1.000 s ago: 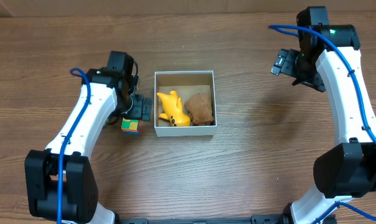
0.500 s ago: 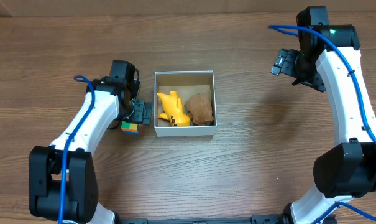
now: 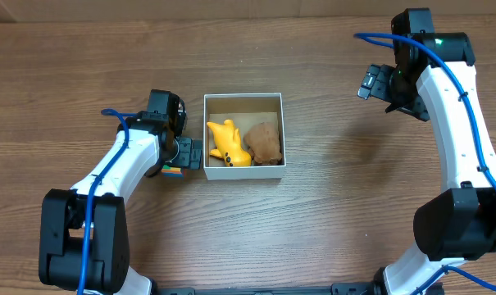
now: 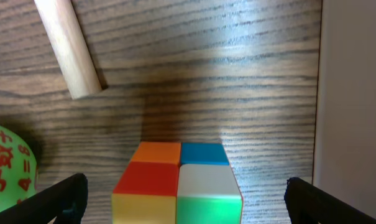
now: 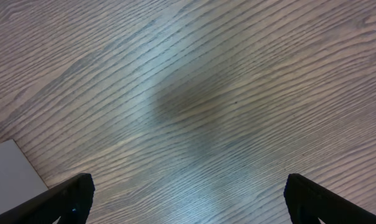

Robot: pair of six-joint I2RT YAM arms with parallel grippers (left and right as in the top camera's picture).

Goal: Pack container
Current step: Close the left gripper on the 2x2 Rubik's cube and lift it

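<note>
The container (image 3: 241, 173), a square white-walled box, sits mid-table. In it lie a yellow toy (image 3: 228, 143) and a brown toy (image 3: 264, 142). A multicoloured cube (image 3: 173, 171) rests on the table by the box's left wall, partly under my left gripper (image 3: 180, 162). In the left wrist view the cube (image 4: 178, 180) stands between the open fingers of the left gripper (image 4: 184, 202) without touching them, and the box's wall (image 4: 352, 112) is at the right. My right gripper (image 3: 370, 82) is open and empty, over bare table at the far right (image 5: 188, 199).
In the left wrist view, a wooden dowel (image 4: 66, 46) lies beyond the cube and a green round thing with red characters (image 4: 7, 165) lies to its left. A white corner of the box (image 5: 10, 177) shows in the right wrist view.
My left gripper has moved toward the table's front, over the cube, and now hides more of it. The right arm has not moved.
</note>
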